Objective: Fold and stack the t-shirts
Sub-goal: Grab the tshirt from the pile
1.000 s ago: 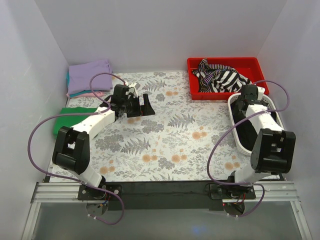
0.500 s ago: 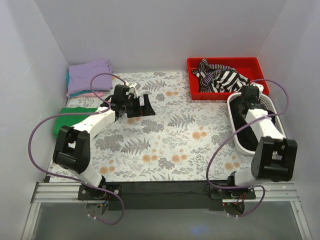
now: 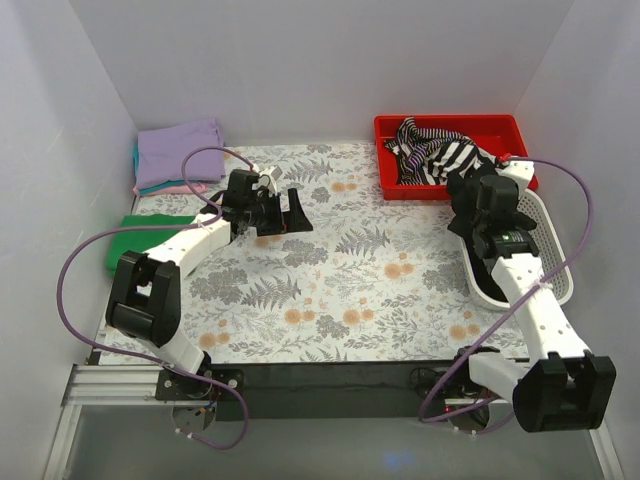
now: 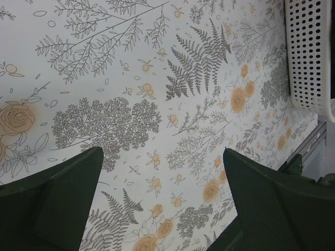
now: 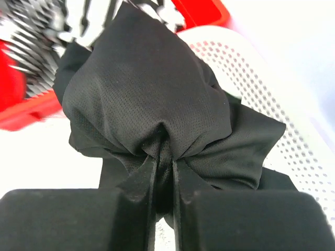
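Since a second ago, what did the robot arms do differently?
The right gripper shut on the black t-shirt in the white basket and lifted it up. The left gripper stayed open over the table; the folded stack did not move.

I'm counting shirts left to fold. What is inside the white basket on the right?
A black t-shirt, bunched and pinched by the right end effector, partly inside the white basket. Anything beneath it is hidden by the cloth.
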Motion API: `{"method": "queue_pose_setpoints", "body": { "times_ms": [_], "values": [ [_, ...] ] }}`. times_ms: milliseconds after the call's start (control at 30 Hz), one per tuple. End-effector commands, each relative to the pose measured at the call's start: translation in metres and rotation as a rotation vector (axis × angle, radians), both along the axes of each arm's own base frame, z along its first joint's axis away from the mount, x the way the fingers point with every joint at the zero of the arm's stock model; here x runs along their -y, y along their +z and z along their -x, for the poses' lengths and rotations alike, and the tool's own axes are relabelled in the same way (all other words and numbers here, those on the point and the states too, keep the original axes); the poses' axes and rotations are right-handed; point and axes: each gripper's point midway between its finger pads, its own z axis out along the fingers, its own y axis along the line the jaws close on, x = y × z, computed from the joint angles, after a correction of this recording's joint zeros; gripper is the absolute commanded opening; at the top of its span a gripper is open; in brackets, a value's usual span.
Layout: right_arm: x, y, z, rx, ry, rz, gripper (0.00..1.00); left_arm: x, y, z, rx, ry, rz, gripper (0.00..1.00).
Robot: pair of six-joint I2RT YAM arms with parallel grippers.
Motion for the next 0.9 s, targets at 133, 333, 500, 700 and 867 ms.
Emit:
{"method": "queue_pose_setpoints", "body": {
  "times_ms": [133,333,500,700,867],
  "values": [
    [0.014,-0.027,-0.008,-0.037,-0.121,0.018,0.59,0.01,0.008,0.0,-0.001,-0.041,0.048,0.98],
    [0.014,-0.028,-0.018,-0.053,-0.127,0.025,0.01,0.01,0.006,0.001,-0.009,-0.041,0.048,0.98],
    [0.01,-0.014,-0.025,-0.015,-0.103,0.009,0.01,0.012,0.004,0.001,-0.016,-0.047,0.055,0.98],
    [-0.007,-0.025,-0.03,-0.03,-0.008,-0.036,0.66,0.014,0.003,0.002,-0.027,-0.055,0.064,0.98],
    [-0.015,-0.041,-0.032,-0.067,0.034,-0.057,0.66,0.015,0.0,0.003,-0.037,-0.058,0.069,0.98]
  ]
}}
